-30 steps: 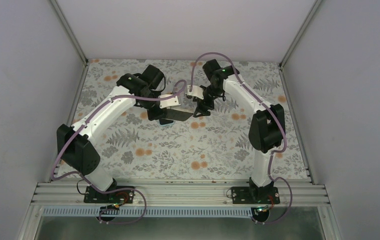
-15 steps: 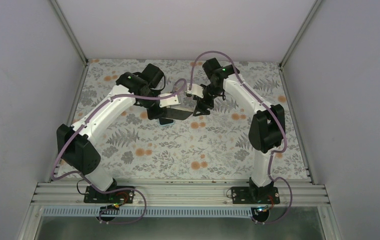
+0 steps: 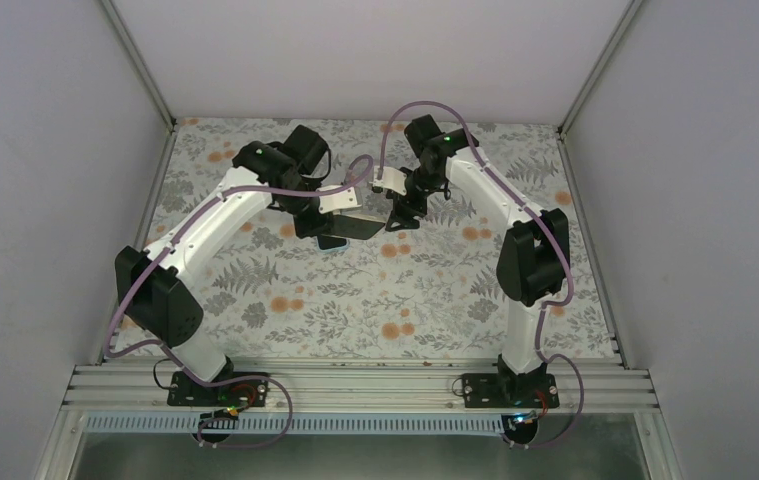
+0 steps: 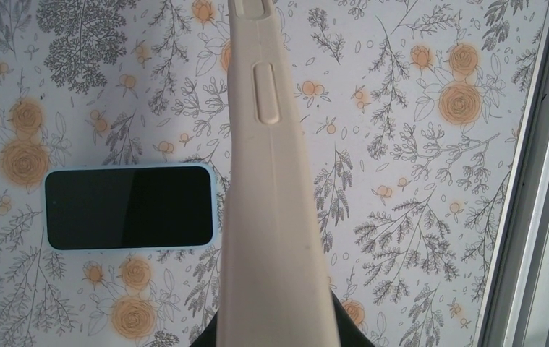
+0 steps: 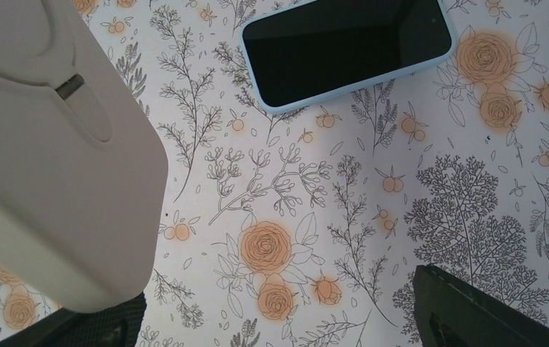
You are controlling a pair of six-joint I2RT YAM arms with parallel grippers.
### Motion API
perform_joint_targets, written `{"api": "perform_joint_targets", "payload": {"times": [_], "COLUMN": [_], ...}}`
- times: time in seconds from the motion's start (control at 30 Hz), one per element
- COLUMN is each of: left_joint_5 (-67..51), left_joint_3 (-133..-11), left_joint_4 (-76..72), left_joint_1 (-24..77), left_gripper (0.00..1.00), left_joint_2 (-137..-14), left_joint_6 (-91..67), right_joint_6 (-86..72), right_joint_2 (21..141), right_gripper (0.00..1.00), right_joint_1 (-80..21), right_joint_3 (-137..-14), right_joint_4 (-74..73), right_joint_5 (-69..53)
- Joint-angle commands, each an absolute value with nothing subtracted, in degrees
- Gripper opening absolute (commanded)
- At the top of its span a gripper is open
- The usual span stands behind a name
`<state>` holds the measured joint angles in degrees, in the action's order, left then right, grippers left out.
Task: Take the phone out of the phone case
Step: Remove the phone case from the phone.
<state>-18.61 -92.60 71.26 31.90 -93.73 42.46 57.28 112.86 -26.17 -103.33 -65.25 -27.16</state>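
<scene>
My left gripper (image 4: 275, 334) is shut on the beige phone case (image 4: 271, 217) and holds it edge-on above the table, side buttons showing. The phone (image 4: 130, 207), black screen up with a light blue rim, lies flat on the floral tabletop to the left of the case. From the right wrist the phone (image 5: 347, 47) lies at the top and the case (image 5: 47, 166) fills the left, over my left-hand finger. My right gripper (image 5: 278, 318) is open with only tabletop between its fingers. From above, the left gripper (image 3: 330, 225) and right gripper (image 3: 402, 215) meet near the table's back middle.
The floral table covering (image 3: 385, 300) spreads towards the arm bases. White walls enclose the back and sides. A metal frame rail (image 4: 539, 181) runs along the table's edge in the left wrist view.
Both grippers have barely moved. The case stays in the left gripper and the phone has not moved.
</scene>
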Motion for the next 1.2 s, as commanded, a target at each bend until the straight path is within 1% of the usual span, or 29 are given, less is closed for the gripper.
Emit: {"api": "perform_joint_targets", "payload": {"times": [0.0, 0.47, 0.57, 1.17], "left_joint_5": [-37.63, -38.49, -38.83, -40.10], "left_joint_3": [-95.19, -95.85, -96.08, -96.09], "left_joint_4": [77.67, 77.79, 77.78, 77.78], "left_joint_1": [35.77, 36.73, 36.82, 37.43], "left_gripper": [0.02, 0.02, 0.02, 0.02], "left_joint_2": [-93.35, -91.91, -91.44, -90.11], "left_joint_6": [50.00, 49.75, 49.66, 49.58], "right_joint_6": [54.56, 55.63, 55.81, 55.99], "right_joint_2": [113.87, 114.14, 114.24, 115.62], "right_gripper": [0.90, 0.90, 0.94, 0.95], "right_joint_1": [-25.77, -25.36, -25.16, -24.78], "right_joint_3": [-106.53, -106.81, -106.98, -108.21], "right_joint_4": [-51.67, -52.21, -52.17, -52.81], "right_joint_5": [-27.00, -26.91, -26.85, -26.96]}}
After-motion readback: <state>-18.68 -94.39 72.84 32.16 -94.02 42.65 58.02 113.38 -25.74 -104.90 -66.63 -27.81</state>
